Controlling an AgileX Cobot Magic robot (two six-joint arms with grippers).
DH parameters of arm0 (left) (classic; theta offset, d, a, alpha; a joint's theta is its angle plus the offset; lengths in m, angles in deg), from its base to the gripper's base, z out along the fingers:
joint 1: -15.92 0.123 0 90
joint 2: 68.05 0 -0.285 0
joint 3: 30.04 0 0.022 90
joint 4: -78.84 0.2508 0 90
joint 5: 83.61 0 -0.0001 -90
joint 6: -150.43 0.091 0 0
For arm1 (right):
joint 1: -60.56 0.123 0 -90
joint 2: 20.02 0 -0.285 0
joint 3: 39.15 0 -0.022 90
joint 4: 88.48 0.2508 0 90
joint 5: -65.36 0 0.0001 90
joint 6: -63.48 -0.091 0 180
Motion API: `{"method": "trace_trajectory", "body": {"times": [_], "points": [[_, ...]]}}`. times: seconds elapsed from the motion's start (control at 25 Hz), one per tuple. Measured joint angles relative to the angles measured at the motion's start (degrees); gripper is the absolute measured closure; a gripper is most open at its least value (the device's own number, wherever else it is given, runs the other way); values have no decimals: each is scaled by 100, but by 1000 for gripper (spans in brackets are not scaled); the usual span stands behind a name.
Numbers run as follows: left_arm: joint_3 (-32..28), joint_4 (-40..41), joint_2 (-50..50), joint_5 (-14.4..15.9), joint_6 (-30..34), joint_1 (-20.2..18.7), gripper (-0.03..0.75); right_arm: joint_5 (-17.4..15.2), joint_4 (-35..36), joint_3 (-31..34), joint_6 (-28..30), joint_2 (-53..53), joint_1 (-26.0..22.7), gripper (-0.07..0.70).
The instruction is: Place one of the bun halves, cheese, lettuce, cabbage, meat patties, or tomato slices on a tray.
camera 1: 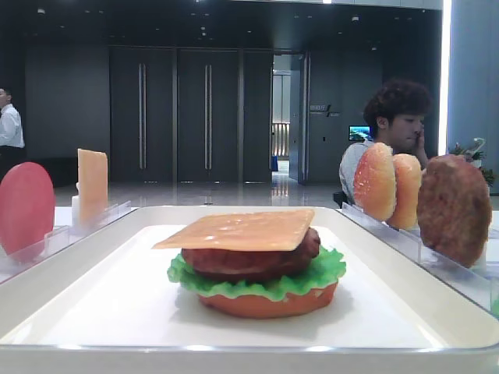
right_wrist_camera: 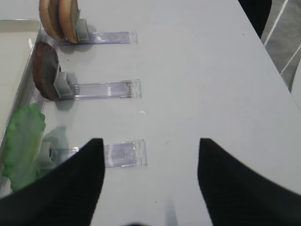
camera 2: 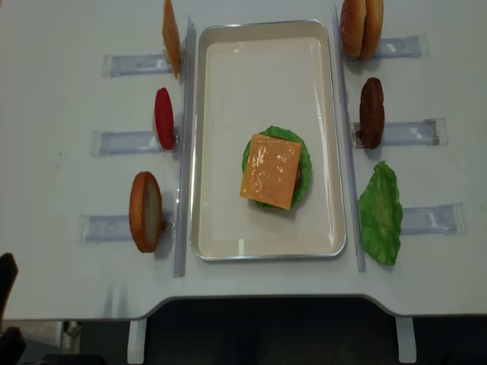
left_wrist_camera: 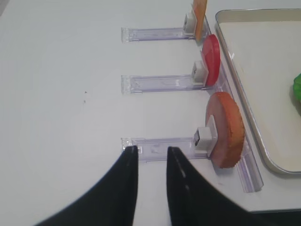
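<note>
The cheese (camera 2: 272, 172) tops a stack of patty (camera 1: 253, 261), lettuce (camera 1: 257, 282) and bun (camera 1: 269, 302) on the tray (camera 2: 228, 114). Left claw (left_wrist_camera: 151, 151) is nearly closed, empty; right claw (right_wrist_camera: 150, 155) gapes wide, empty, above the desk (right_wrist_camera: 211, 70).

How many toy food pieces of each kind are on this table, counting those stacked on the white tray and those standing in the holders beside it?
Round golden-orange toy bun halves: 4
Thin square yellow-orange plastic cheese slices: 2
Frilly bright green lettuce leaves: 2
Round reddish-brown meat patties: 2
Flat round pink-red tomato slice: 1
Total: 11
</note>
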Motion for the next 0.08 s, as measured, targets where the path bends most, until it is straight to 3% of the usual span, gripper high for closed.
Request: {"method": "trace_trajectory", "body": {"times": [0.08], "points": [[0, 0, 0, 0, -3, 0, 555, 0, 0, 0, 0, 0, 0, 216]]}}
